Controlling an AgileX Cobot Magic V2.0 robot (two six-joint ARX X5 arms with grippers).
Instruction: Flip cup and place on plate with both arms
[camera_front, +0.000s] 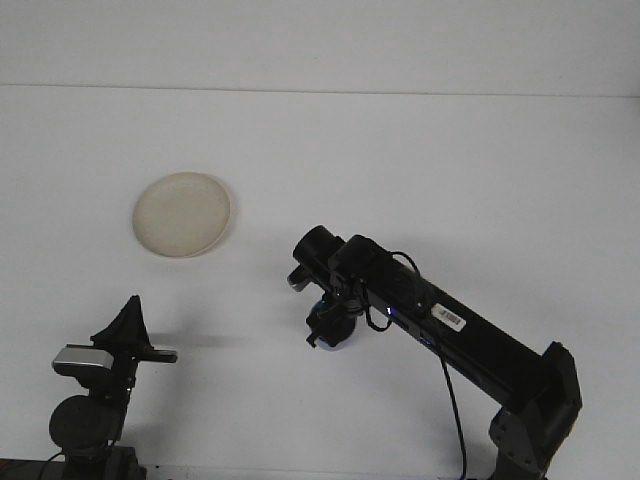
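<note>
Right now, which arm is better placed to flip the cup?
Right: its end effector is at the blue cup; the left end effector sits far off near the table's front edge.

One plate (182, 214), one cup (334, 331).

My right arm (470, 345) is black all over, a long boxy link with a white label on its top face. A small blue light glows near its wrist. A thin black cable loops over the wrist, and another hangs down from the link. Its base joint is rounded and matte black. My left arm (100, 385) shows a black pointed head, a silver-grey block and a round black joint.
</note>
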